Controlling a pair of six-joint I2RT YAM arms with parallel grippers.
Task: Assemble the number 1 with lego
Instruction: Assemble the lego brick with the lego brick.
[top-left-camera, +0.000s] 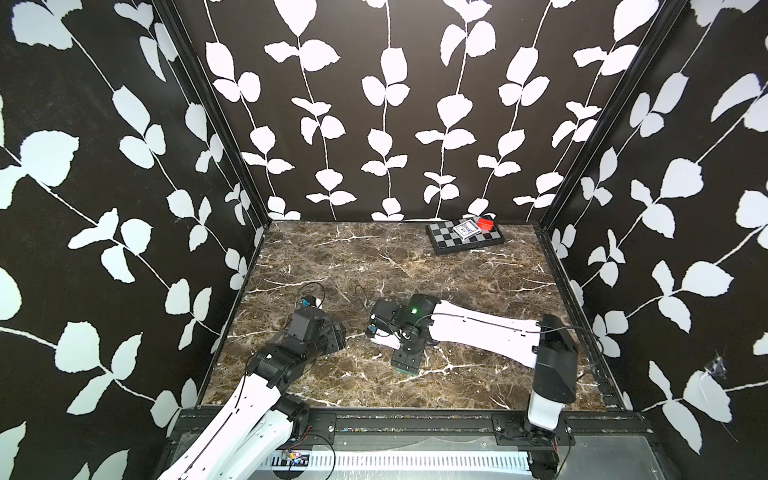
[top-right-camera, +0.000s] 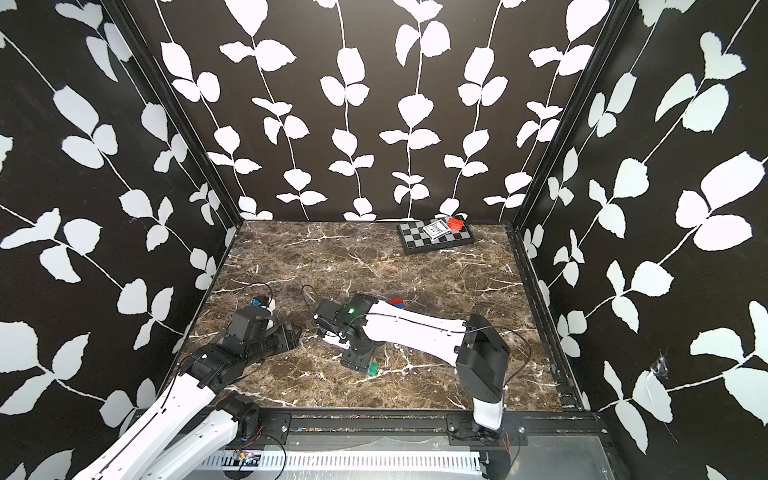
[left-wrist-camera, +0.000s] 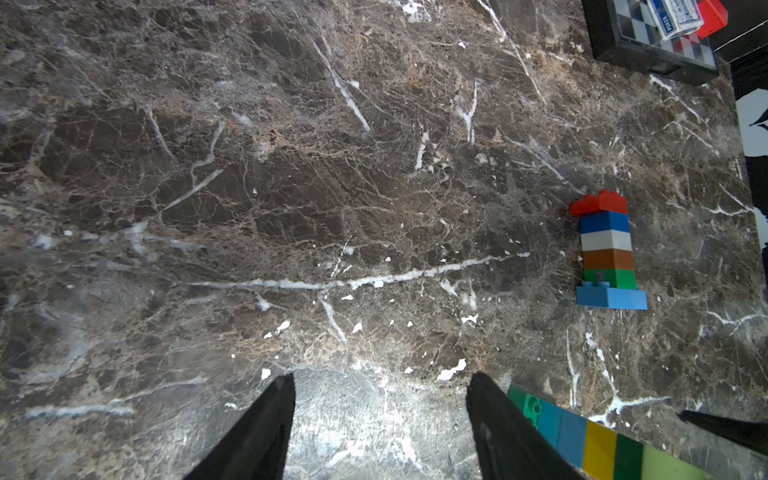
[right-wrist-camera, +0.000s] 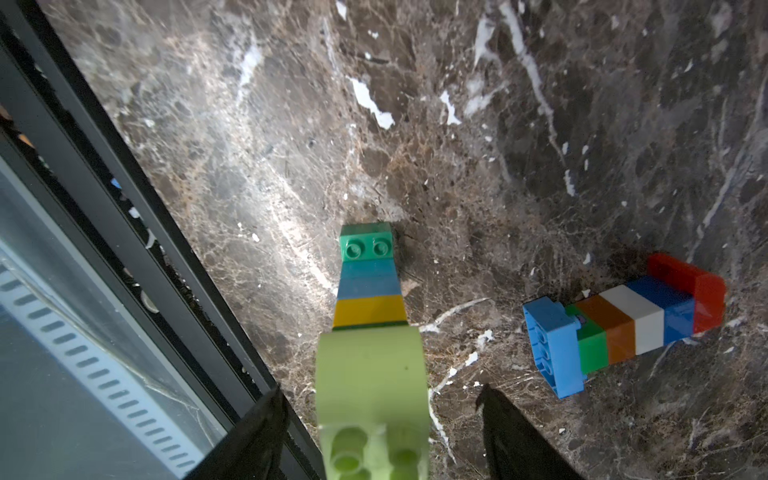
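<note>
**Clerk:** Item one, the lego?

**Keeper:** One green-ended stack (right-wrist-camera: 370, 299); bricks run light green, a dark green sliver, yellow, light blue, green, outward from the right hand (right-wrist-camera: 380, 388); it lies lengthwise between that hand's fingers; two studs show on the green end brick, which rests on the bench (left-wrist-camera: 249, 166).

**Clerk:** Clamped?

**Keeper:** No; the fingers stand spread, with a gap on either side of the light green brick; neither pad touches it.

**Clerk:** Item two?

**Keeper:** One red-ended stack (right-wrist-camera: 623, 324), on its side on the bench; wide light blue base, then green, orange, white, blue, red; it lies beyond one finger of the right hand, near it but apart from it and from item one; seen from the left hand (left-wrist-camera: 381, 375), it lies ahead and off to one side.

**Clerk:** Left hand?

**Keeper:** Fingers apart; only bare bench between them; the green end of item one lies just outside one finger.

**Clerk:** Sundries?

**Keeper:** One chessboard (top-left-camera: 444, 232), well apart from both hands, against the back wall (top-left-camera: 374, 124); on it a card pack (top-left-camera: 464, 230) and a red box (top-left-camera: 485, 225), side by side.
</note>
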